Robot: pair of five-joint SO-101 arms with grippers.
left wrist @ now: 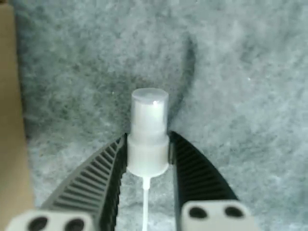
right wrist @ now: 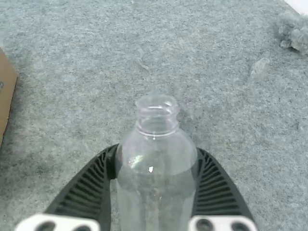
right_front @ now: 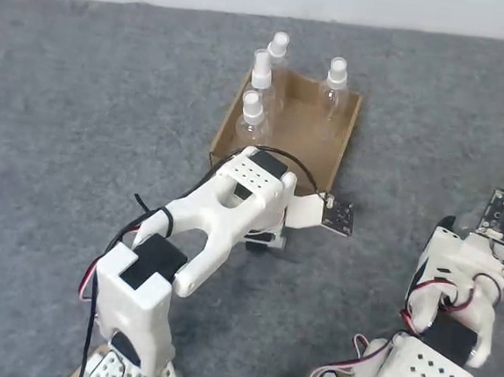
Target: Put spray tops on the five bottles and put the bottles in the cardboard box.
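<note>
My left gripper is shut on a white spray top, which lies on the grey carpet, its thin tube running back between the fingers. In the high view the left arm stands just in front of the cardboard box. My right gripper is shut on a clear bottle that stands upright with its neck bare. The right arm is at the near right, well apart from the box. Several bottles with spray tops stand upright in the box.
Grey carpet covers the whole surface. A box wall edges the left wrist view, and a box corner edges the right wrist view. A lint tuft lies farther off on the carpet.
</note>
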